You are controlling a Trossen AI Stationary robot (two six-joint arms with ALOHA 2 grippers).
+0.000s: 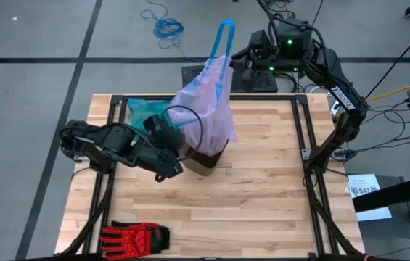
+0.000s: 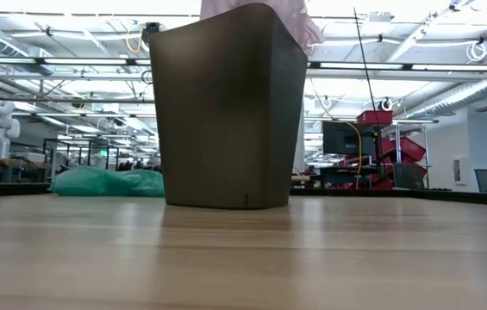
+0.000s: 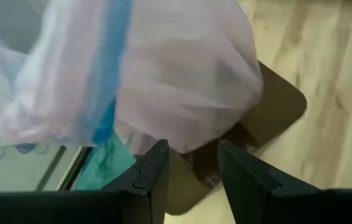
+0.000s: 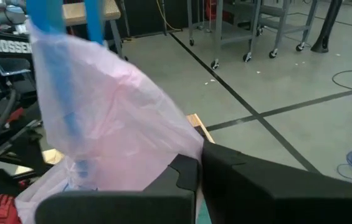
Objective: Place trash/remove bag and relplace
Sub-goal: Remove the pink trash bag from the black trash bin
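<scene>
While right claw [image 4: 197, 177] pinches it, bag [image 1: 208, 101] hangs vertical, drawstrings [image 1: 223, 38] up.

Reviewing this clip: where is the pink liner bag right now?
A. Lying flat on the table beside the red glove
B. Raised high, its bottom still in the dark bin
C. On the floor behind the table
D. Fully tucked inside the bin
B: the bag hangs stretched upward by its pink plastic, its lower end still inside the bin, with the left gripper open beside it.
</scene>
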